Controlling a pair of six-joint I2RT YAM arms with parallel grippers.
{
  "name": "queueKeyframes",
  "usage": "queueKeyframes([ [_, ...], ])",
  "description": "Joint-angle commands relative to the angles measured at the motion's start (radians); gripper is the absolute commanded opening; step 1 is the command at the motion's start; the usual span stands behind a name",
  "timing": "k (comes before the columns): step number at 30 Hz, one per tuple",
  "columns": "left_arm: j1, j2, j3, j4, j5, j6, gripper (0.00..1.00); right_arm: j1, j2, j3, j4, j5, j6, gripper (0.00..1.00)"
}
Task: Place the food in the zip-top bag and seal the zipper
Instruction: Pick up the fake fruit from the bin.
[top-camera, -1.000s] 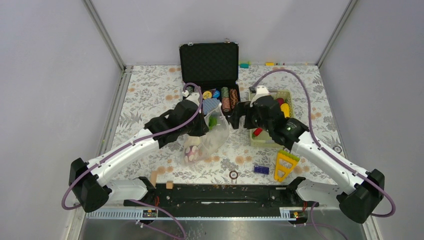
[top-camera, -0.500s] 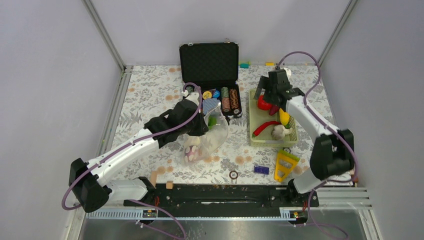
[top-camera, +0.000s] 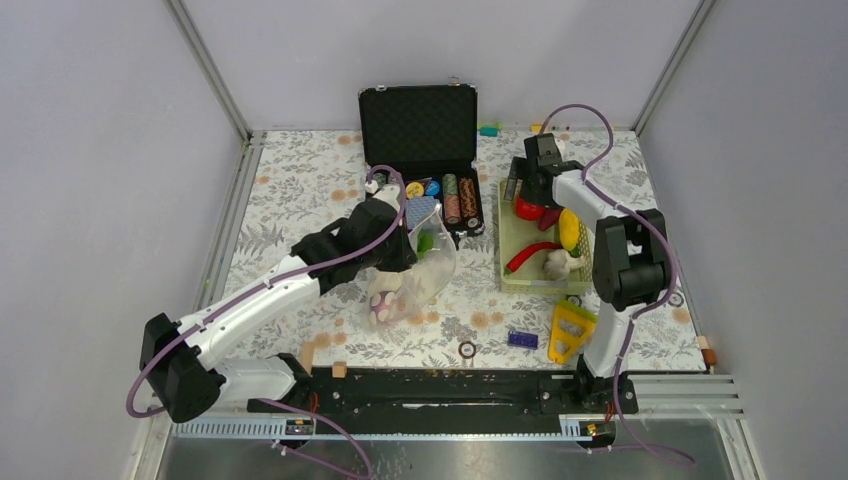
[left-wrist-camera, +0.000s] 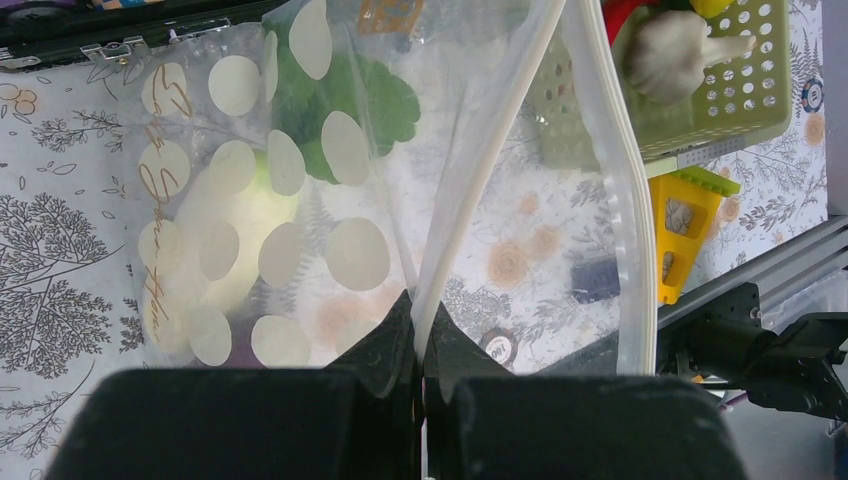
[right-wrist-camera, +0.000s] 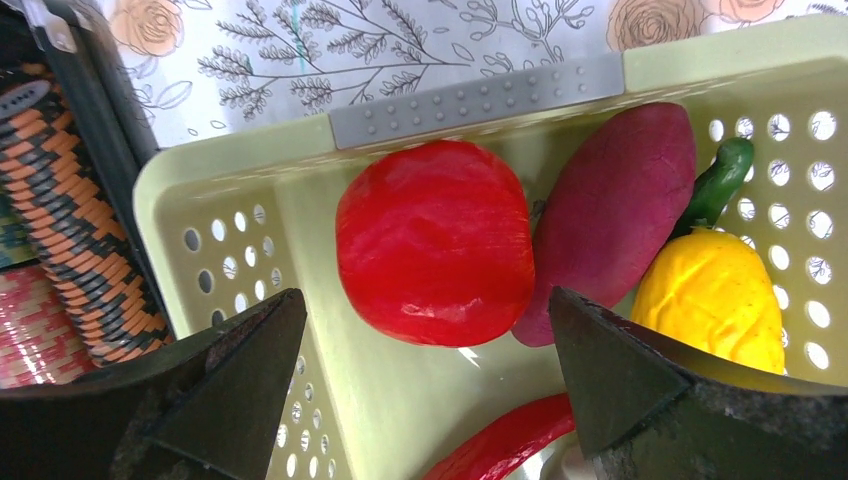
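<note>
Clear dotted soft-plastic zip-top bag (left-wrist-camera: 330, 200): top cut off by upper edge of left wrist view. Inside it, green leafy toy piece (left-wrist-camera: 370, 95) blurred by plastic; pale rounded toy piece (left-wrist-camera: 225, 240) too hazy to identify. Behind bag, dark blue block (left-wrist-camera: 597, 280) and striped poker chip (left-wrist-camera: 497, 345) blurred.

Left gripper (left-wrist-camera: 420, 335): fingertips hidden under wrist and bag in top view. Thin press-seal zipper strip (left-wrist-camera: 625, 220) too fine to make out there.

Right wrist view: long red toy chili (right-wrist-camera: 495, 445) cut off by bottom edge; yellow toy fruit (right-wrist-camera: 715, 300) partly covered by right gripper (right-wrist-camera: 422, 300) finger; green stem (right-wrist-camera: 715, 185) half behind purple oval toy (right-wrist-camera: 615, 210).
</note>
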Motion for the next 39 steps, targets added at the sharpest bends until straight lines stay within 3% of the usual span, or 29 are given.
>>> queueKeyframes([
  [1,0.006,0.007,0.013,0.039,0.007,0.018,0.0,0.004,0.028,0.036,-0.022,0.034,-0.007,1.0],
  [12,0.007,0.012,0.015,0.038,0.019,0.02,0.0,0.004,0.079,0.062,-0.059,0.03,-0.003,0.91],
  [17,0.007,0.006,0.013,0.04,0.018,0.017,0.0,0.004,0.06,0.067,-0.094,0.042,0.005,0.73],
  [21,0.007,-0.001,0.011,0.04,0.017,0.018,0.0,0.004,-0.016,0.02,-0.086,0.064,0.01,0.65],
  [28,0.007,0.004,0.02,0.026,0.006,0.027,0.0,0.004,-0.276,-0.119,-0.075,0.083,0.006,0.63],
  [35,0.006,0.004,0.022,0.024,0.015,0.031,0.0,0.006,-0.598,-0.313,0.06,-0.204,0.023,0.6],
  [39,0.006,0.0,0.022,0.023,0.017,0.033,0.0,0.023,-0.73,-0.389,0.183,-0.543,0.047,0.59],
])
